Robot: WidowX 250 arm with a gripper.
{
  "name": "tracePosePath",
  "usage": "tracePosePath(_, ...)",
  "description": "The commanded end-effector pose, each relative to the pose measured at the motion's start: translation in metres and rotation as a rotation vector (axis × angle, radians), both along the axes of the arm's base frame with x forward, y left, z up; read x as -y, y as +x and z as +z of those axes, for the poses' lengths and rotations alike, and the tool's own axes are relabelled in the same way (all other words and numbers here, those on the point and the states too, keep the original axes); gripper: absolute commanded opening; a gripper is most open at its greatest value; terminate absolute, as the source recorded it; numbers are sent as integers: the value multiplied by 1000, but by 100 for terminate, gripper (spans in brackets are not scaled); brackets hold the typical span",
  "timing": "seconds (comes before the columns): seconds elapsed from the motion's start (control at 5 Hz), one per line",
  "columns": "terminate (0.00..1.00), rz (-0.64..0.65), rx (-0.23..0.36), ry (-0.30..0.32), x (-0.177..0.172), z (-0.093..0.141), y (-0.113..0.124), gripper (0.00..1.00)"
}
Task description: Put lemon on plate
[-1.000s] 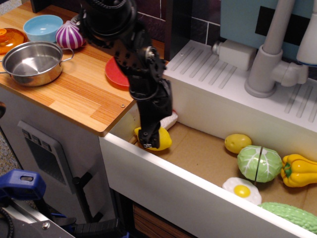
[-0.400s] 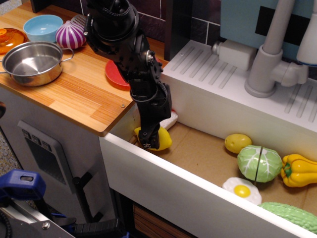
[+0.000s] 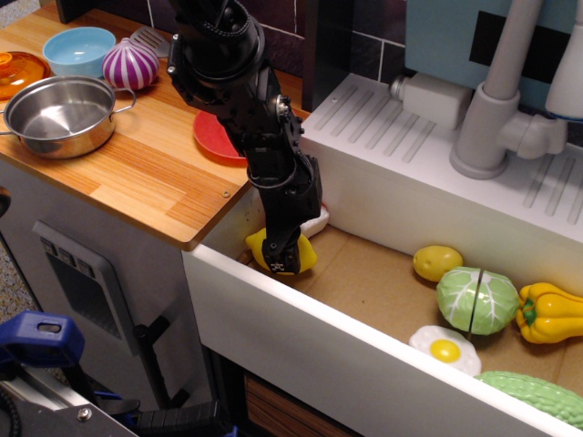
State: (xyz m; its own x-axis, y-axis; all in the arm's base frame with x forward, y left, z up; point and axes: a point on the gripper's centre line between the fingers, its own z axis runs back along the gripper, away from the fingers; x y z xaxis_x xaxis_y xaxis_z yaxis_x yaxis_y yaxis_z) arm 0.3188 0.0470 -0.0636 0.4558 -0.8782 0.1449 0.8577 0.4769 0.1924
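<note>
Black robot hand (image 3: 281,258) at the bright yellow oval plastic lemon (image 3: 303,255) in the white toy sink's (image 3: 364,364) left corner.
The sink has a brown cardboard floor; beside it, the striped wooden tabletop (image 3: 137,173) carries the flat round red plastic plate (image 3: 214,137), partly behind the arm, before dark tiles.

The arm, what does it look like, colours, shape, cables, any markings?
The arm is glossy black all over, built of chunky jointed segments that narrow toward the gripper. Small screw heads dot the housings. No loose cables or sleeve show, and no readable markings.
</note>
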Motion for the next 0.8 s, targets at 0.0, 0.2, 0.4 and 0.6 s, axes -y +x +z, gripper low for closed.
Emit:
tracePosePath(0.0, 0, 22, 47, 3, -7, 6, 7, 100)
tracePosePath(0.2, 0, 91, 133, -39, -6, 4, 2, 100)
tracePosePath(0.4, 0, 109, 132, -59, -7, 4, 2, 100)
tracePosePath(0.6, 0, 109, 108, -58, -9, 4, 4, 0)
